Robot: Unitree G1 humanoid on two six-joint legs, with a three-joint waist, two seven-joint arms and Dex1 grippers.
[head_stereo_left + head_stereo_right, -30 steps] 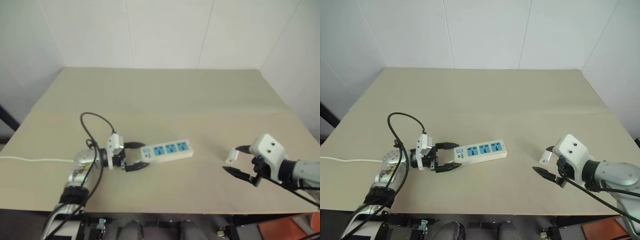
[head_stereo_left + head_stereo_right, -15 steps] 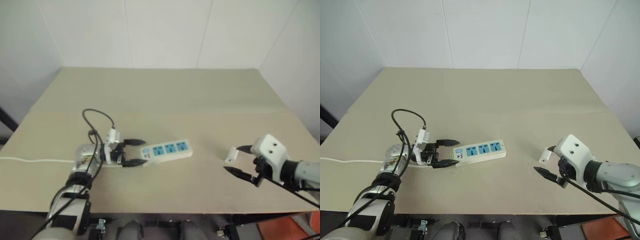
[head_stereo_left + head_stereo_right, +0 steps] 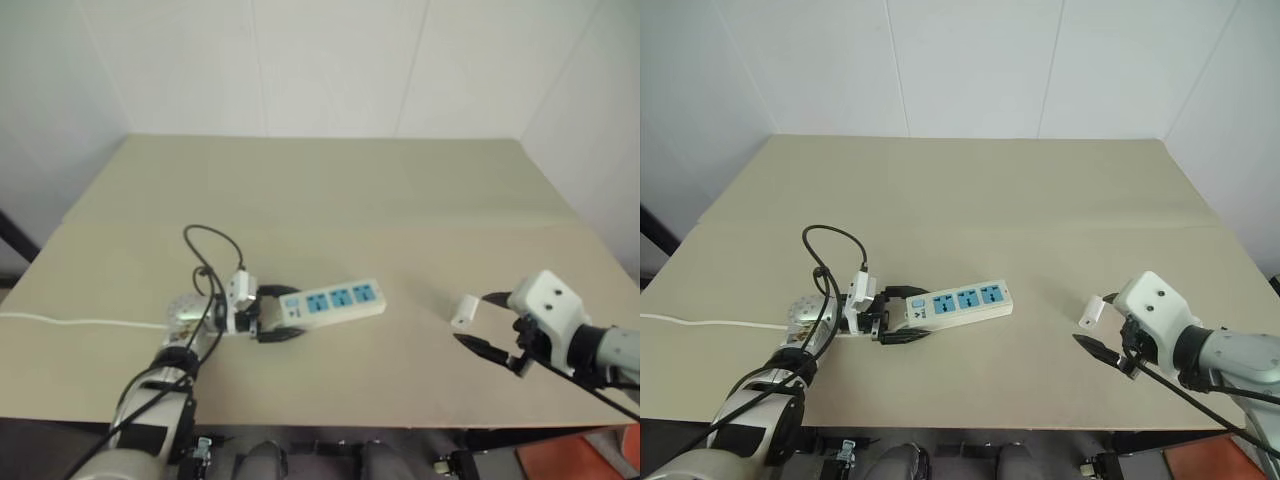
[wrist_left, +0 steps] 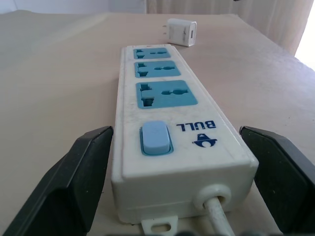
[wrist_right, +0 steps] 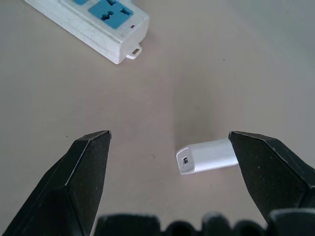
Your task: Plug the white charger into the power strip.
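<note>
Black left gripper (image 3: pixel 283 315) fingers apart astride power strip (image 3: pixel 333 301) end, right gripper (image 3: pixel 481 320) apart over white charger (image 3: pixel 463 311)

white charger (image 3: pixel 462 310): small block, lying on its side | power strip (image 3: pixel 335 301): flat, three blue sockets up

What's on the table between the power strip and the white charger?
Nothing: between the power strip and the white charger there is bare table. The right eye view shows that stretch, and so does the right wrist view.
</note>
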